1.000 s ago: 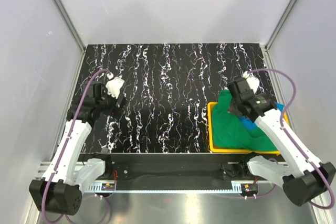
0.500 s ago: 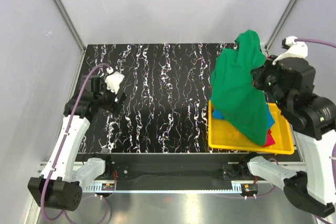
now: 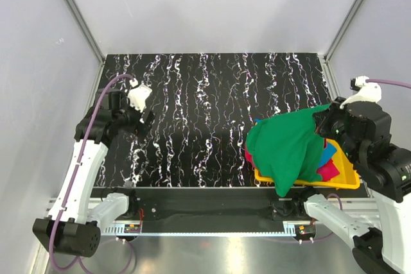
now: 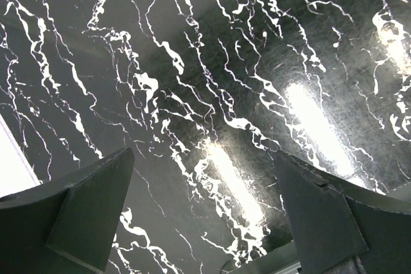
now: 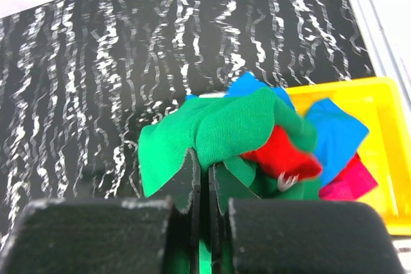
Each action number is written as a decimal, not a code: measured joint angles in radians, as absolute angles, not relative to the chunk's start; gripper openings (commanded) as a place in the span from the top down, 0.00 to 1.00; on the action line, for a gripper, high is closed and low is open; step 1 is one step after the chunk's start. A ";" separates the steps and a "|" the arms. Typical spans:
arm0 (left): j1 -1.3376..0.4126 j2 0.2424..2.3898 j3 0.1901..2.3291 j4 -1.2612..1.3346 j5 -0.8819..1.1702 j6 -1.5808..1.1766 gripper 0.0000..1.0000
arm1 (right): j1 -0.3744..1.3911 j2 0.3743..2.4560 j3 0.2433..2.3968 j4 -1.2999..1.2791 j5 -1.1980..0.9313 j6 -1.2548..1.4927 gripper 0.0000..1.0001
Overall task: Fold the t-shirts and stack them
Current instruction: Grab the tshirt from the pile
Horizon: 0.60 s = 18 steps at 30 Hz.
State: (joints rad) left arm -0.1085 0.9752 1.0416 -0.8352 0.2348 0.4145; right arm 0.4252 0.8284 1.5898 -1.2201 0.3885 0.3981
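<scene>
My right gripper [image 3: 321,126] [image 5: 207,171] is shut on the green t-shirt [image 3: 286,149] [image 5: 218,129] and holds it up. The cloth hangs over the left side of the yellow tray [image 3: 350,181] [image 5: 379,104] and out over the table. A red t-shirt [image 3: 329,171] [image 5: 282,152] hangs up with it; a blue one [image 3: 329,151] [image 5: 337,129] and a magenta-pink one [image 5: 350,181] lie bunched in the tray. My left gripper [image 3: 142,119] [image 4: 202,190] is open and empty above the table at the left.
The black marbled tabletop [image 3: 205,113] [image 4: 212,68] [image 5: 115,75] is ringed by grey walls with aluminium posts. The tray stands at the front right corner, close to the right wall.
My right gripper has lifted the green t-shirt high out of the tray, and it now drapes over the tray's left edge. The left arm shifted slightly.
</scene>
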 measured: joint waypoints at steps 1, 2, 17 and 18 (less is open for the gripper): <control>-0.109 0.976 1.044 -0.835 0.236 0.413 0.01 | 0.426 0.826 1.583 -1.222 0.402 0.405 1.00; -0.109 0.978 1.047 -0.835 0.238 0.412 0.01 | 0.425 0.826 1.573 -1.225 0.416 0.416 1.00; -0.109 0.978 1.079 -0.838 0.238 0.403 0.01 | 0.425 1.036 1.772 -1.168 0.239 0.347 1.00; -0.109 0.978 1.088 -0.837 0.238 0.401 0.01 | 0.425 1.077 1.835 -1.150 0.188 0.330 1.00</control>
State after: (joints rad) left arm -0.1085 0.9775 1.0882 -0.8371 0.2382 0.4011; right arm 0.4252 1.0767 1.8351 -1.1496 0.1879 0.3298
